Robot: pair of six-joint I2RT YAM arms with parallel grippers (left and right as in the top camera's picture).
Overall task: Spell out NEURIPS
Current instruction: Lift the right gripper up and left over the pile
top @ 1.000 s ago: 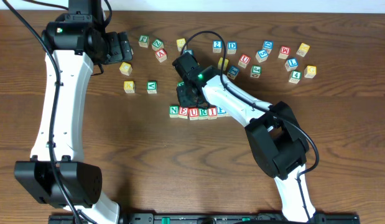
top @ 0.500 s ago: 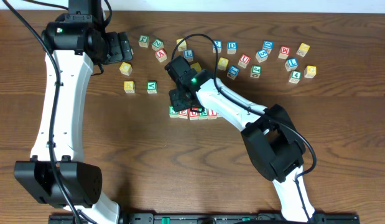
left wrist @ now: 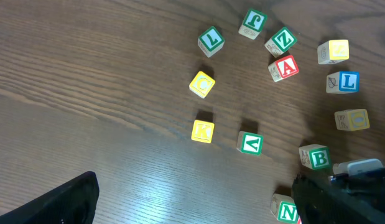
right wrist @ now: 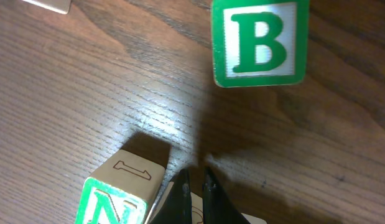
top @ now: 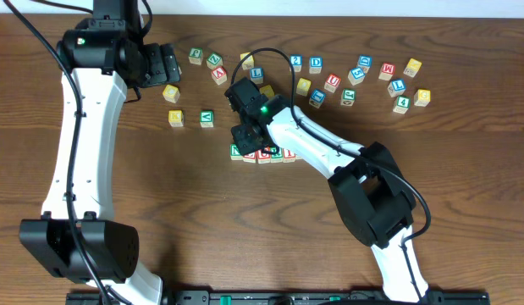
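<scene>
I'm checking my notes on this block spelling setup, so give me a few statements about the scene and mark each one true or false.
1. The right fingers are shut with nothing between them. True.
2. The left fingers grip a cube. False: they are open and hold nothing.
3. A green B cube lies on the table near the green N cube, apart from it. True.
4. The red A cube is stacked on the green N cube. False: it lies on the table beside the green Z cube, well away from the N.
5. The yellow K cube and the green V cube lie side by side without touching. True.
</scene>
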